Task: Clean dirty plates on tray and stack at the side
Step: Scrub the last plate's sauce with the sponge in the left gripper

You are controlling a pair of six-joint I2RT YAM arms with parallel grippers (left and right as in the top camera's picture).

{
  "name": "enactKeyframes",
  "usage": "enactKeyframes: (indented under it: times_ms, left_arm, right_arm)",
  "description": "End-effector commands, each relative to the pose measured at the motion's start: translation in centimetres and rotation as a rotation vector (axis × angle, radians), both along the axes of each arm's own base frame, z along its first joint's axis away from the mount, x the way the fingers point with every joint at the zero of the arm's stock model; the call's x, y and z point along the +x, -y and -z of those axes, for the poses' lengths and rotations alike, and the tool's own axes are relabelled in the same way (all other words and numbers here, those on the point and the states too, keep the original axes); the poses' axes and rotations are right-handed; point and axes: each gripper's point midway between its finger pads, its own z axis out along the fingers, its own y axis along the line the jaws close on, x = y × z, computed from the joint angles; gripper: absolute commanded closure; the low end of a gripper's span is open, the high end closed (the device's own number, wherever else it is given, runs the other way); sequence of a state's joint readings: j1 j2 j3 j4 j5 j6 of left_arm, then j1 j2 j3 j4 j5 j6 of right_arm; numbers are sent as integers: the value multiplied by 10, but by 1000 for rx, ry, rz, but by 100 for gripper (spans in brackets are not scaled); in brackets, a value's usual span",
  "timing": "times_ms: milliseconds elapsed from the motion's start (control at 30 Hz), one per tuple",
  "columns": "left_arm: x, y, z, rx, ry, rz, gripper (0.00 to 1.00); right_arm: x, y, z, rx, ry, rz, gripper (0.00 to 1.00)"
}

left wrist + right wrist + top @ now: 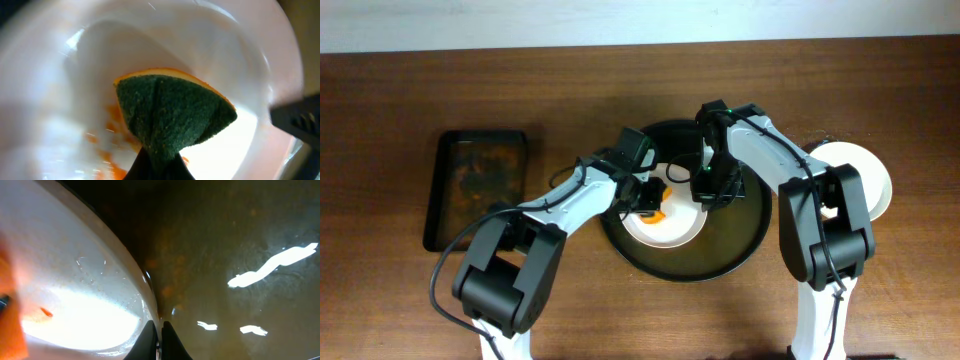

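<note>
A white dirty plate lies in the round black tray at the table's middle. My left gripper is shut on a green and orange sponge and presses it onto the plate, beside orange sauce smears. My right gripper is shut on the plate's rim, over the tray's wet floor. In the overhead view the right gripper sits at the plate's right edge. Another white plate lies on the table right of the tray, partly hidden by my right arm.
A smaller rectangular black tray with brownish residue lies at the left of the wooden table. Both arms cross over the round tray.
</note>
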State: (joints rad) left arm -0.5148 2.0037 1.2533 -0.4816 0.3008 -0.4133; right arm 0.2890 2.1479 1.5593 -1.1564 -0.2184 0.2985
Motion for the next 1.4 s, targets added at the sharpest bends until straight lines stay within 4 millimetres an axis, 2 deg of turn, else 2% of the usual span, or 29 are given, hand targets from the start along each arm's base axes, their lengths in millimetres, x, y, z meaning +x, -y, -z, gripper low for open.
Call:
enactKeyframes:
  times_ms: [0, 133, 200, 267, 367, 467, 567, 633, 867, 933, 967, 1000, 1133, 1200, 1267, 1367]
  left_arm:
    - [10, -61, 36, 284, 37, -116, 100]
    - [12, -68, 36, 321, 48, -126, 100]
    - [0, -74, 39, 347, -1, -116, 100]
    - [0, -74, 39, 347, 0, -116, 100]
    - [12, -64, 36, 313, 56, -117, 100]
    - [14, -47, 33, 343, 133, -55, 100]
    - [18, -51, 31, 409, 185, -62, 100]
    - [26, -63, 28, 477, 231, -78, 100]
    - [46, -63, 21, 496, 330, -85, 100]
    - [46, -62, 31, 501, 323, -83, 100]
    - [43, -65, 43, 521, 302, -76, 100]
    - [45, -67, 43, 529, 311, -81, 100]
    - [59, -70, 24, 567, 363, -112, 100]
    - [63, -67, 8, 549, 387, -123, 100]
    - [68, -67, -14, 530, 428, -143, 100]
    - [77, -84, -55, 598, 532, -218, 100]
  right_arm:
    - [-9, 3, 7, -29, -35, -25, 96]
    - [-10, 4, 7, -30, -38, -25, 96]
    - [-10, 4, 7, -31, -41, -25, 96]
    - [-10, 4, 7, -31, -41, -25, 96]
    - [-11, 4, 6, -32, -44, -25, 96]
    - [-12, 4, 6, -33, -48, -25, 96]
    - [-12, 4, 6, -33, -48, -25, 96]
    - [-12, 4, 6, -34, -49, -25, 96]
    - [-13, 5, 6, -35, -53, -25, 96]
    - [-14, 5, 6, -35, -56, -27, 96]
    - [-15, 5, 5, -33, -58, -40, 96]
    - [-15, 5, 5, -32, -58, -40, 96]
    - [-20, 7, 5, -39, -78, -39, 96]
    - [-22, 14, 5, -88, -87, -13, 96]
    - [-23, 17, 5, -105, -91, -15, 96]
    - [-24, 18, 5, -107, -98, -15, 96]
